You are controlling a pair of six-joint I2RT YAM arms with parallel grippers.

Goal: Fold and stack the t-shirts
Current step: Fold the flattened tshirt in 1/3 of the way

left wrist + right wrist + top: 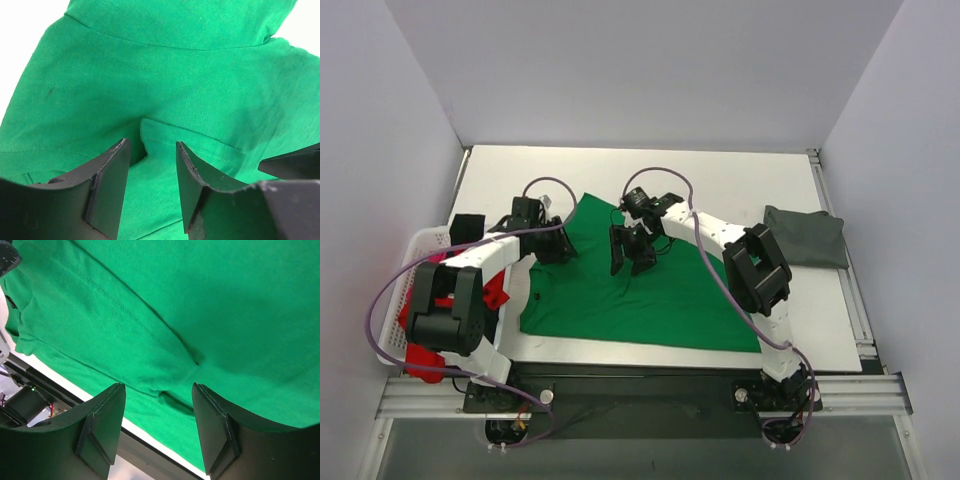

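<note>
Jaws apart on both arms: your left jaws straddle a raised ridge of the green t-shirt (650,300), your right jaws hover just above it. That shirt lies spread and unfolded mid-surface toward the near edge, while a grey t-shirt (807,236) by the right edge looks already folded. Left for you, I judge: fold the green, stack it, then the red garments (496,292) in the basket (424,239) at the left edge.
</note>
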